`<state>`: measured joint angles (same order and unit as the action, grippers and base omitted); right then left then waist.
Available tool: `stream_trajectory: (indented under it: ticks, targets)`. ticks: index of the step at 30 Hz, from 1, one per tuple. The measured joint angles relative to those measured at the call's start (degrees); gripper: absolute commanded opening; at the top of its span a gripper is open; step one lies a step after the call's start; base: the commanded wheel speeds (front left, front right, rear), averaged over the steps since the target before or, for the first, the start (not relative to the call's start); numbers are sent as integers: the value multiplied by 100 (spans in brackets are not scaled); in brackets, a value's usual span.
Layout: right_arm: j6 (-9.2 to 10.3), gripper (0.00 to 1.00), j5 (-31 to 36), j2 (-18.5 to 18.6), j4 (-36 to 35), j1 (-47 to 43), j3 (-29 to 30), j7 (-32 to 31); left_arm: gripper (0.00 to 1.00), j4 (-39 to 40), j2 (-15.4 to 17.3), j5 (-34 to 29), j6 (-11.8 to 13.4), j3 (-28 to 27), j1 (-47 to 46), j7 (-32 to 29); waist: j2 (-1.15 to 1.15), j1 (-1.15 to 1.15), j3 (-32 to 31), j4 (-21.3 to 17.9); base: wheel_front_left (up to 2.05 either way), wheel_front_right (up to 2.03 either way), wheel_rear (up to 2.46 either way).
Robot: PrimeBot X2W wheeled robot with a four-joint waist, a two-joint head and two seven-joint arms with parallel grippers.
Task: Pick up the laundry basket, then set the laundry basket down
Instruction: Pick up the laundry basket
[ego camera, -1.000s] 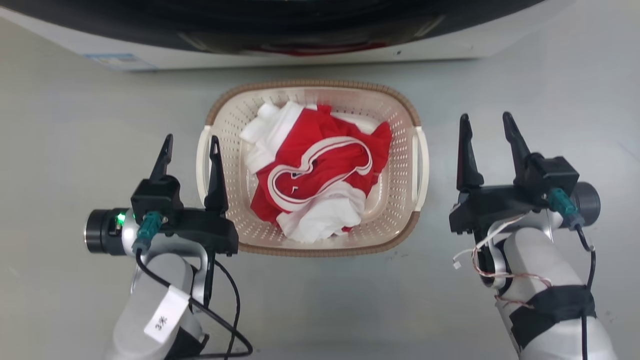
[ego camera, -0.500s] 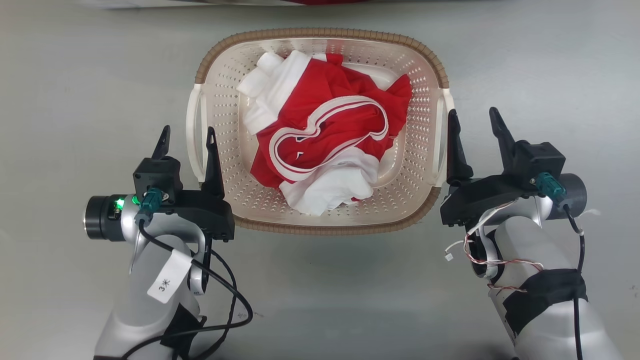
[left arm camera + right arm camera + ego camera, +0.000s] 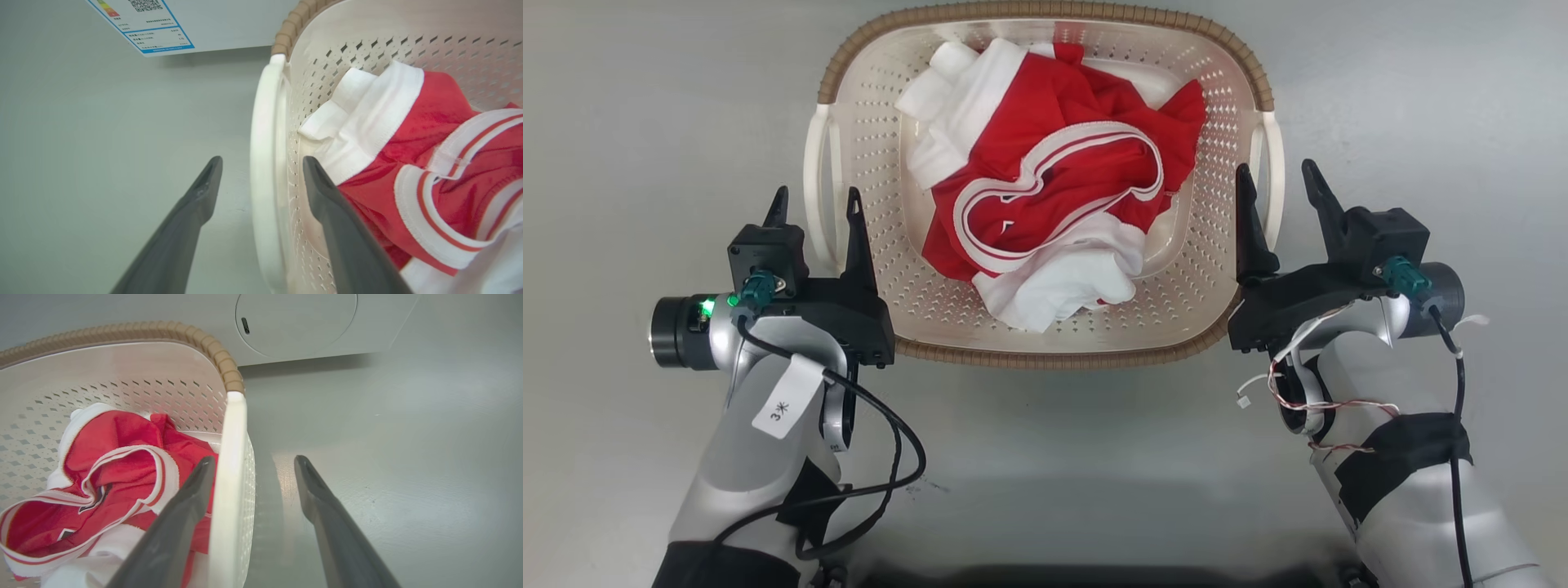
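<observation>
The laundry basket (image 3: 1045,11) stands on the grey floor, cream and perforated, with a brown woven-look rim and red and white clothes (image 3: 1054,204) inside. My left gripper (image 3: 814,208) is open and straddles the left loop handle (image 3: 817,188). In the left wrist view the white handle (image 3: 261,122) runs between the fingers of the left gripper (image 3: 262,161). My right gripper (image 3: 1276,173) is open astride the right handle (image 3: 1276,147). In the right wrist view the right gripper (image 3: 254,460) has one finger inside the basket wall (image 3: 122,363) and one outside the handle (image 3: 231,457).
A white washer stands just beyond the basket: its labelled panel (image 3: 155,20) shows in the left wrist view, its round flap (image 3: 294,322) in the right wrist view. Bare grey floor (image 3: 621,122) lies on both sides of the basket and in front of it.
The head camera has tilted down, so the washer has left its view and the basket looks bigger. My right gripper moved in from beside the basket until it straddles the right handle.
</observation>
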<state>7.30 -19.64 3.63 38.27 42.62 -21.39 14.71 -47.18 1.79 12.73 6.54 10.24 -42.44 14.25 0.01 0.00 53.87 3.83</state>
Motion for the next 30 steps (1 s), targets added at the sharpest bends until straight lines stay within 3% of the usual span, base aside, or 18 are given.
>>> stream_trajectory:
  ticks: [15, 21, 22, 23, 24, 25, 26, 30]
  targets:
    - [0, 100, -213, 8, 289, 189, -238, 0, 100, -636, -13, 92, -158, 23, -412, 3, -1, 0, 206, 21, 0, 0, 0]
    - [0, 100, -263, 9, 325, 287, -343, 0, 48, -790, -29, 140, -218, 92, -485, 4, -1, 0, 224, 31, 0, 0, 0]
    - [0, 78, -264, 9, 333, 296, -365, 0, 44, -820, -37, 152, -252, 110, -514, 4, -1, 0, 226, 31, 0, 0, 0]
    - [0, 39, -275, 9, 342, 305, -388, 0, 36, -842, -41, 168, -253, 130, -539, 3, -1, 0, 228, 30, 0, 0, 0]
    - [0, 11, -285, 10, 354, 322, -416, 0, 25, -864, -43, 180, -257, 151, -556, 4, -1, 0, 229, 29, 0, 0, 0]
    - [0, 0, -300, 10, 367, 348, -445, 0, 7, -884, -45, 189, -259, 174, -566, 4, -1, 0, 230, 28, 0, 0, 0]
    - [0, 0, -312, 11, 382, 376, -465, 0, 0, -906, -40, 199, -288, 192, -572, 7, -1, 0, 230, 26, 0, 0, 0]
    - [33, 0, -367, 1, 442, 454, -501, 0, 0, -982, -43, 333, -314, 318, -575, 31, -1, 0, 217, 13, 0, 0, 0]
